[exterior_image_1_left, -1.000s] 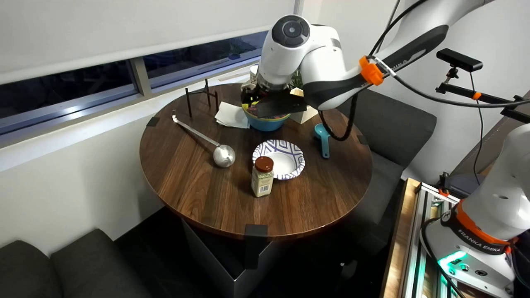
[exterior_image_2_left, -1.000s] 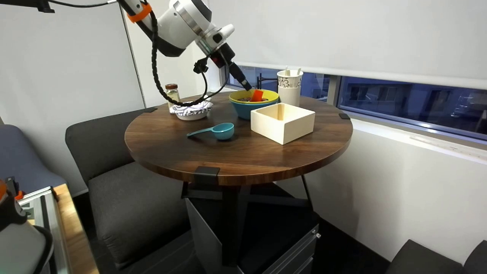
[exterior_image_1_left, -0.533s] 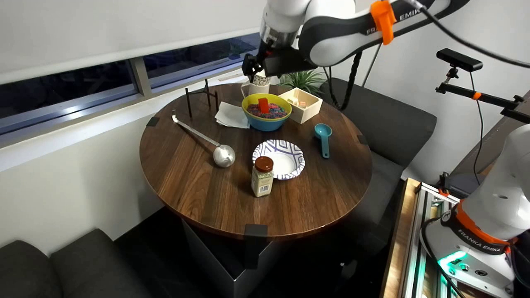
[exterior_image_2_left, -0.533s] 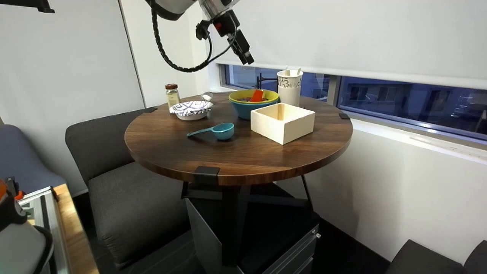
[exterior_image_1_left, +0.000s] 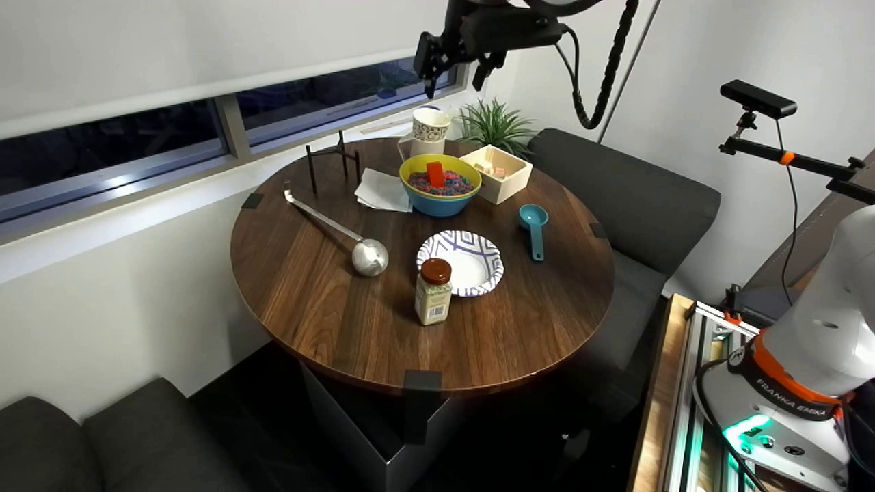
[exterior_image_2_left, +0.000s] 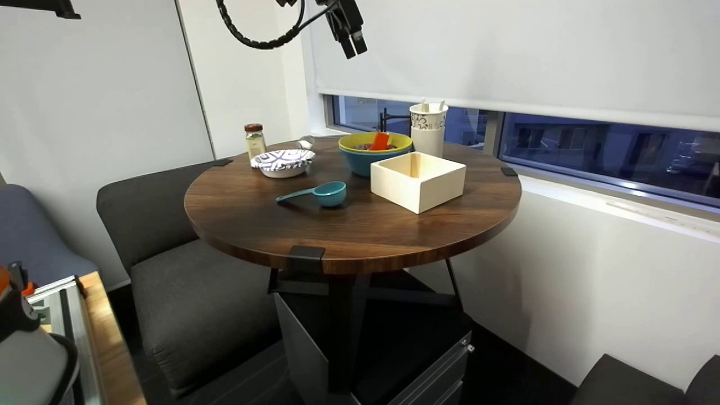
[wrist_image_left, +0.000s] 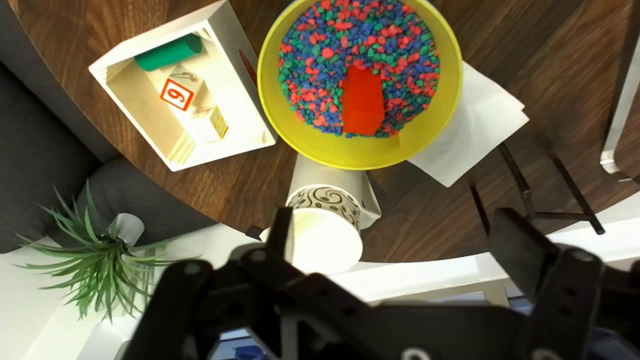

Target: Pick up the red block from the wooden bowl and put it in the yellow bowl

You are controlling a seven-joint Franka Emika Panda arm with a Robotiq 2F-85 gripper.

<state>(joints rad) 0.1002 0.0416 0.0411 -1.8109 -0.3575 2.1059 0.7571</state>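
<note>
In an exterior view the lower part of the robot arm [exterior_image_1_left: 830,301] stands at the right edge, while its far end hangs in from the top with the gripper [exterior_image_1_left: 454,89] high above the round table [exterior_image_1_left: 328,314], pointing down at a slant. In the wrist view its two fingers [wrist_image_left: 520,245] stand wide apart, released. It sits well above its place of a second ago, down near the rim of the yellow bowl [wrist_image_left: 345,150], and higher too than half a second ago; the bowl [exterior_image_1_left: 459,164], partly hidden a second ago, now shows whole in an exterior view. The red block [wrist_image_left: 363,102] is in the yellow bowl, among pink, blue and green pebbles [wrist_image_left: 310,65]. Its long axis is tilted: in the wrist view it runs nearly top to bottom, the low end near the middle of the pebbles, the raised end pointing toward the cup [wrist_image_left: 327,200]. In an exterior view the block [exterior_image_2_left: 379,141] leans that way too. The wooden box [exterior_image_2_left: 396,188] stands just beside the bowl, holding small blocks [wrist_image_left: 177,95] and a green cylinder [wrist_image_left: 170,52].
</note>
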